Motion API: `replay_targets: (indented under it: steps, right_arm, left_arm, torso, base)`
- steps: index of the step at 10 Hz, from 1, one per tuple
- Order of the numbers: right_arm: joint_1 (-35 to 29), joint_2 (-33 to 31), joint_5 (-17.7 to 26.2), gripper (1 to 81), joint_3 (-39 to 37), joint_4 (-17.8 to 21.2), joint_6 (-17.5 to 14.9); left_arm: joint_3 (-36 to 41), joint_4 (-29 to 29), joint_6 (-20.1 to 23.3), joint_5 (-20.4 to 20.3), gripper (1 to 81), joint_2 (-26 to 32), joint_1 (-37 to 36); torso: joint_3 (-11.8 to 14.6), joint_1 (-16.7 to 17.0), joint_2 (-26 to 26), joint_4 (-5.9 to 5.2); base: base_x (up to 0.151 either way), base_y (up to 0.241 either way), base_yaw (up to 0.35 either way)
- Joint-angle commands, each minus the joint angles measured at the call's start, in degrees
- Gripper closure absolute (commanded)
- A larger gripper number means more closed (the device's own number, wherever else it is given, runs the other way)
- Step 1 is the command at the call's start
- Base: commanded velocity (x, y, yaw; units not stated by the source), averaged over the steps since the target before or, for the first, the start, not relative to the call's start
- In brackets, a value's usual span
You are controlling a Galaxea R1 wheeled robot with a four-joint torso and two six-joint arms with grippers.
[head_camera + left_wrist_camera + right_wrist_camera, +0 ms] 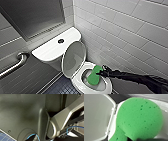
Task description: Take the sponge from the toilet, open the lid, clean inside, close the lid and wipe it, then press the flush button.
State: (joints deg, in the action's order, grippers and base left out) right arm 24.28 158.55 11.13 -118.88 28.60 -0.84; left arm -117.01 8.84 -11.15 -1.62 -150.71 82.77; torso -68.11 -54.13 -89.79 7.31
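Note:
The white toilet [80, 82] stands against the tiled wall with its lid [74, 58] raised upright against the tank. My right gripper [101, 72] reaches in from the right and is shut on the bright green sponge [94, 76], which hangs down inside the bowl. In the right wrist view the sponge [140, 117] looms large, with the raised lid [96, 115] and its hinge beside it. The dark round flush button [60, 41] sits in the middle of the tank top [50, 48].
A metal grab bar [15, 65] is fixed to the wall left of the toilet. White tiled wall [125, 32] runs close along the toilet's right side. Dark small-tiled floor [60, 87] lies in front. The left wrist view shows dark robot body panels [25, 112].

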Motion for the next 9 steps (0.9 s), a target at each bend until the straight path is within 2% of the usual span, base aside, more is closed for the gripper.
replay_targets:
  steps: [1,5,7,8,9]
  right_arm:
    - [-9.3,0.5,3.4,81.1,-0.5,1.1,0.4]
    - [-10.7,6.3,6.6,81.1,-9.3,0.5,0.3]
    - [-11.0,7.7,6.6,81.1,-10.4,0.2,0.1]
    - [-11.3,8.0,6.6,81.1,-10.4,0.1,0.1]
    - [-11.7,8.4,6.6,81.1,-10.4,0.1,0.1]
  left_arm:
    - [1.1,0.4,0.3,4.5,1.0,0.4,1.4]
    - [1.0,0.0,0.3,4.3,1.0,0.3,1.8]
    - [1.0,0.0,0.3,4.3,1.0,0.1,1.9]
    - [1.0,0.0,0.3,4.3,1.0,0.0,2.0]
    - [0.9,0.0,0.3,4.3,1.0,-0.1,2.1]
  torso:
    - [0.0,0.0,0.0,0.00]
    - [0.0,0.0,0.0,0.00]
    - [0.0,0.0,0.0,0.00]
    - [-1.9,0.0,0.0,0.00]
    - [-0.2,0.0,0.0,0.00]
  base:
    - [0.000,0.000,0.000]
    - [0.000,0.000,0.000]
    - [0.000,0.000,0.000]
    - [0.000,0.000,0.000]
    - [0.000,0.000,0.000]
